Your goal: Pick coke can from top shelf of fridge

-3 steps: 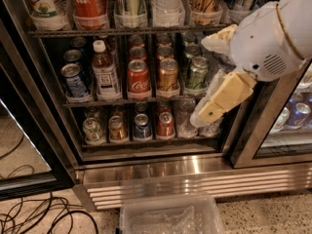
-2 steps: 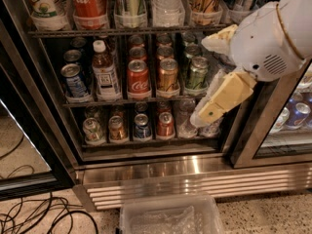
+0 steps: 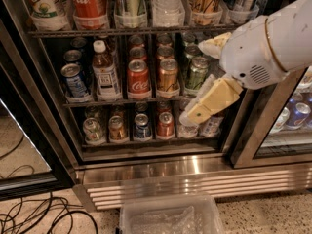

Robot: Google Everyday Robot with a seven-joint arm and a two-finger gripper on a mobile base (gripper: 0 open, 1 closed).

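The fridge [image 3: 146, 172] stands open in front of me, with dark wire racks. On the top shelf [image 3: 122, 31] the red coke can [image 3: 89, 1] stands in a clear plastic cup, second from the left, its top cut off by the picture's edge. My gripper [image 3: 191, 116] hangs at the end of the white arm [image 3: 263, 48] on the right. It points down and left in front of the lower racks, well below and to the right of the coke can. It holds nothing that I can see.
The middle rack holds a blue can [image 3: 74, 80], a bottle [image 3: 105, 69], a smaller red Coca-Cola can [image 3: 138, 78], a gold-orange can [image 3: 167, 75] and a green can [image 3: 197, 72]. A clear plastic bin [image 3: 168, 216] and cables [image 3: 39, 216] lie on the floor. A second glass door [image 3: 287, 121] stands at right.
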